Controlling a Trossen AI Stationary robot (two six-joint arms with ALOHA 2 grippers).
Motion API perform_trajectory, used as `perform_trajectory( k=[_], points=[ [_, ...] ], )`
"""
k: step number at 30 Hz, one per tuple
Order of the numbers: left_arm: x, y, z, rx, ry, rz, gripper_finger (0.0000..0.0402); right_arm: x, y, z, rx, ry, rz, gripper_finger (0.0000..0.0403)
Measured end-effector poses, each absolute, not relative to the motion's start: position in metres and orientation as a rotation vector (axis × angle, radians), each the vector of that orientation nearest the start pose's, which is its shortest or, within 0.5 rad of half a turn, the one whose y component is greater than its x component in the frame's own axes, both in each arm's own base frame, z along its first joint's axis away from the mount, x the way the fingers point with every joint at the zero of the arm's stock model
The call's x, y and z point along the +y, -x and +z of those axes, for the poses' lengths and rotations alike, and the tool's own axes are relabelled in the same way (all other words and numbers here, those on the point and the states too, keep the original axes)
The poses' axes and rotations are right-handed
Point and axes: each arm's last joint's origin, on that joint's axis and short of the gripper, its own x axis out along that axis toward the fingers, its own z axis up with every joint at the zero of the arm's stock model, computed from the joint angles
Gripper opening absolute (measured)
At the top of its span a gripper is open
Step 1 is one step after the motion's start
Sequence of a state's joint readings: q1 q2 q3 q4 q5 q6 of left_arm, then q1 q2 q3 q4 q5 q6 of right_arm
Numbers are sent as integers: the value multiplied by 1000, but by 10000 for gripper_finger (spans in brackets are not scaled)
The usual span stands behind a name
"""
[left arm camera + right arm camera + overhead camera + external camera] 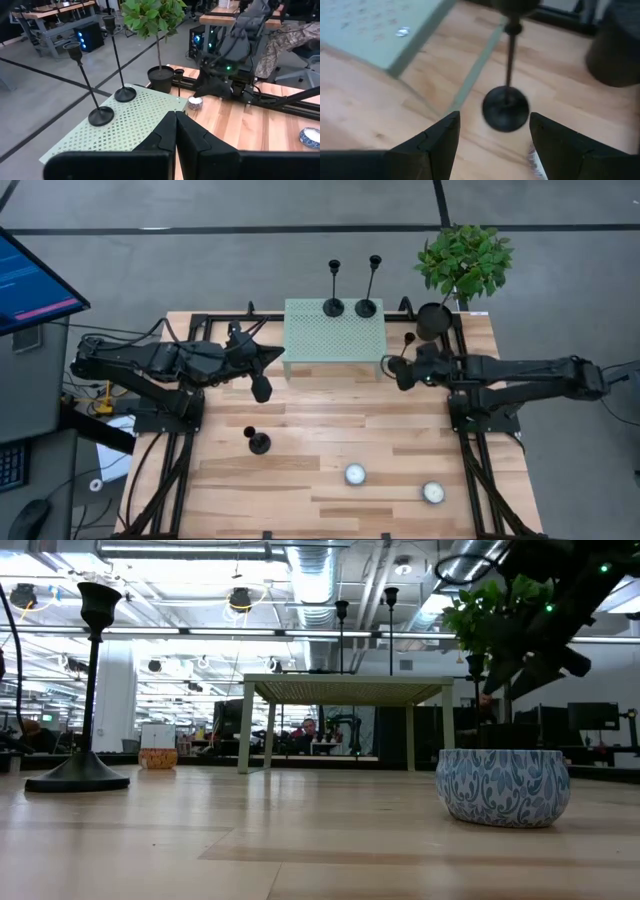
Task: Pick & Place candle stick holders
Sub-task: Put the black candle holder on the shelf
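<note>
Two tall black candlesticks (333, 307) (366, 307) stand by their disc bases on the green perforated stand (335, 340); the left wrist view shows them too (100, 116) (125, 94). A short candlestick (259, 442) stands on the wooden table at the left, and is large in the low view (78, 775). Another short candlestick (506, 107) stands on the table by the stand's right end. My right gripper (492, 132) is open just short of it, one finger to each side of its base, not touching. My left gripper (175, 127) is shut and empty, near the stand's left front corner (262, 390).
A black pot (435, 320) with a green plant (465, 260) stands at the far right corner, close behind my right arm. Two patterned candle bowls (355, 474) (433, 492) sit near the front edge. A small tealight (195, 103) lies by the stand.
</note>
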State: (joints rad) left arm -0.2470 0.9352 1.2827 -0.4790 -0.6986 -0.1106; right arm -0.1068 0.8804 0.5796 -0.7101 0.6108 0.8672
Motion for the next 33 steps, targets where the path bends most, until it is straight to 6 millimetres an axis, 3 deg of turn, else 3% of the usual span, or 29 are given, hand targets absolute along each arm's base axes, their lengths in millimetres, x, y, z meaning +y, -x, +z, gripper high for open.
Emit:
perform_trajectory(
  k=[12,20,33],
  points=[
    [-22,-162,445,89,51,439,4,-35,-160,199,606,-371,-1049,230],
    [-22,-162,445,85,56,439,5,-45,-168,202,580,-318,-1031,253],
    [-22,-162,445,79,59,440,4,-59,-167,195,577,-343,-998,261]
  ],
)
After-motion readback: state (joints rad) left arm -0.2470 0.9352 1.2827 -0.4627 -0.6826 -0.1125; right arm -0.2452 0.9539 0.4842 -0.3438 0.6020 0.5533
